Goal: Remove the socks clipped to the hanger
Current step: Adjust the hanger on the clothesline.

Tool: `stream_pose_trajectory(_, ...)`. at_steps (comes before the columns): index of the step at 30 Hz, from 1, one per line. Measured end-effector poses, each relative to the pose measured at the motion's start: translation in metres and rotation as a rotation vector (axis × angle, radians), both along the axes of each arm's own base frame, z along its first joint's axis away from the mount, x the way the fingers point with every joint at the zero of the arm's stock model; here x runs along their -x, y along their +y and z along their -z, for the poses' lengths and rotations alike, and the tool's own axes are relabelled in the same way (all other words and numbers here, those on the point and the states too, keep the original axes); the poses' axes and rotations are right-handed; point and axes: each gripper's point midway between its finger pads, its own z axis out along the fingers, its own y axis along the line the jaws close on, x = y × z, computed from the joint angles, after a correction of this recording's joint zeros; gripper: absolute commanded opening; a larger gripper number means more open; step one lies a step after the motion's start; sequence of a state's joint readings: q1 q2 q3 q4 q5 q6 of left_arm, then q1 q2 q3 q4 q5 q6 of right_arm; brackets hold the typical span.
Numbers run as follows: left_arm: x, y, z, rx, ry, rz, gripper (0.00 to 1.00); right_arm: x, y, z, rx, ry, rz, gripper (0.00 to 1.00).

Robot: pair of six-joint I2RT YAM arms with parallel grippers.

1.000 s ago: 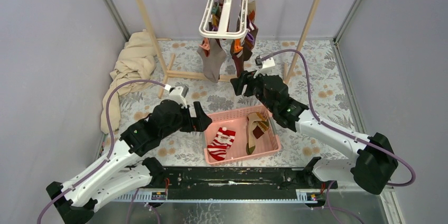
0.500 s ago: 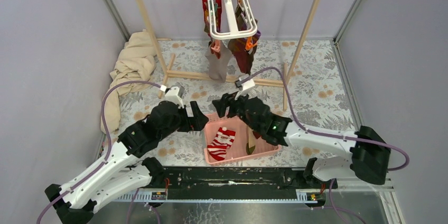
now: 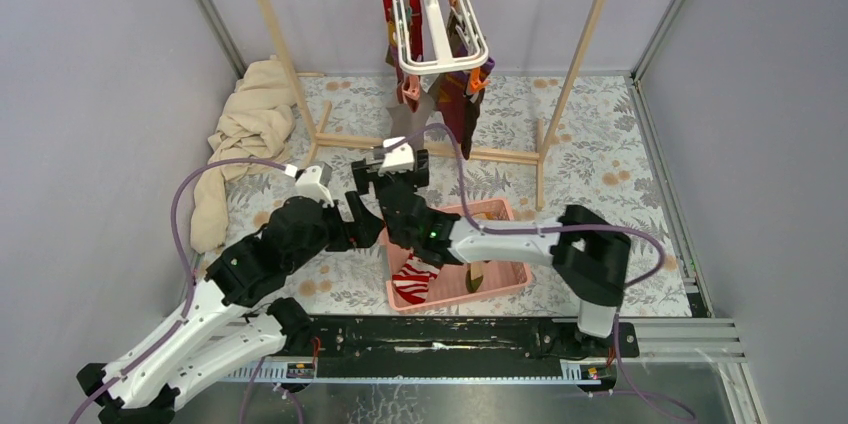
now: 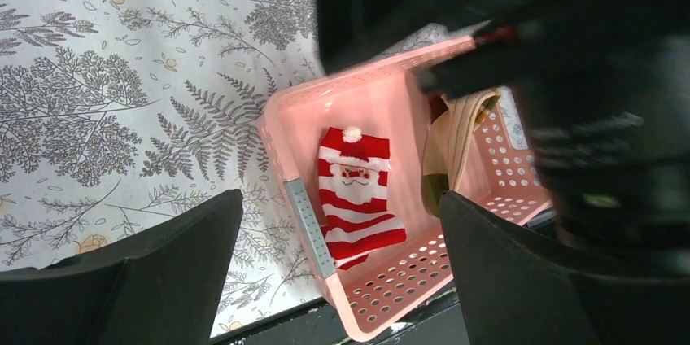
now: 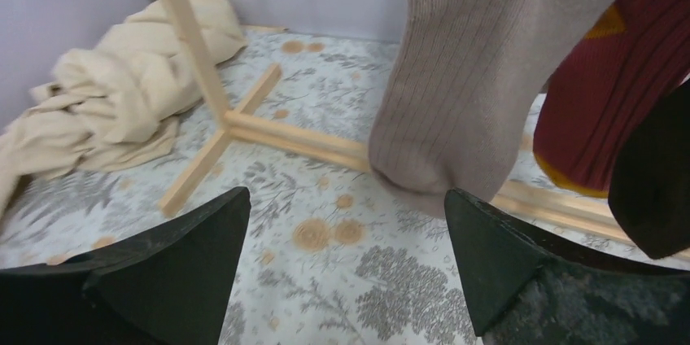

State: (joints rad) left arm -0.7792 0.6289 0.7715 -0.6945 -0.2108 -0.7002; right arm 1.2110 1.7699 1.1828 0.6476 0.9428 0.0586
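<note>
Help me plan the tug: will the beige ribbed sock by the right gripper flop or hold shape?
Probably floppy: the beige ribbed sock hangs limp from the white hanger. Its ribbed knit likely grips rather than slips.

You've got plain lilac-grey walls (image 3: 90, 94) on three sides, floral-print cover (image 3: 600, 174) on the table, tall wooden rail frame (image 3: 275, 34) along the far edge, beige cloth (image 3: 245, 114) heaped at the far-left corner.

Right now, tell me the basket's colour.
Pink; the basket shows best in the left wrist view.

Socks (image 4: 358, 192) lie in the basket (image 4: 358, 101), before the hanger (image 3: 437, 16); the cloth (image 3: 245, 129) lies behind, left.
</note>
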Motion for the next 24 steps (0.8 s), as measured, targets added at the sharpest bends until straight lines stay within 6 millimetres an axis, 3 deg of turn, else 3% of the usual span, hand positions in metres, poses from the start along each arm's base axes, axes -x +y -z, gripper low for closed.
stream_pose_trajectory(5,0.004,0.004,-0.005,0.019,-0.009,-0.006,0.98,-0.023,0.009,0.005,0.063,-0.040,0.119,0.99)
stream_pose_trajectory(9,0.005,0.006,-0.009,0.037,-0.019,-0.016,0.98,-0.044,0.000,0.002,0.052,-0.029,0.189,0.92)
stream_pose_trajectory(12,0.006,0.007,-0.013,0.047,-0.024,-0.019,0.98,-0.068,-0.017,0.000,0.017,-0.013,0.244,0.78)
stream_pose_trajectory(15,0.006,0.007,-0.015,0.053,-0.027,-0.022,0.98,-0.091,-0.036,0.005,0.003,0.010,0.284,0.49)
stream_pose_trajectory(17,0.006,0.007,-0.015,0.052,-0.027,-0.023,0.99,-0.101,-0.045,0.008,-0.003,0.024,0.289,0.38)
stream_pose_trajectory(20,0.006,0.007,-0.014,0.051,-0.026,-0.023,0.98,-0.107,-0.051,0.008,-0.027,0.043,0.267,0.30)
stream_pose_trajectory(24,0.005,0.006,-0.012,0.044,-0.019,-0.023,0.98,-0.092,-0.058,0.002,-0.066,0.063,0.205,0.28)
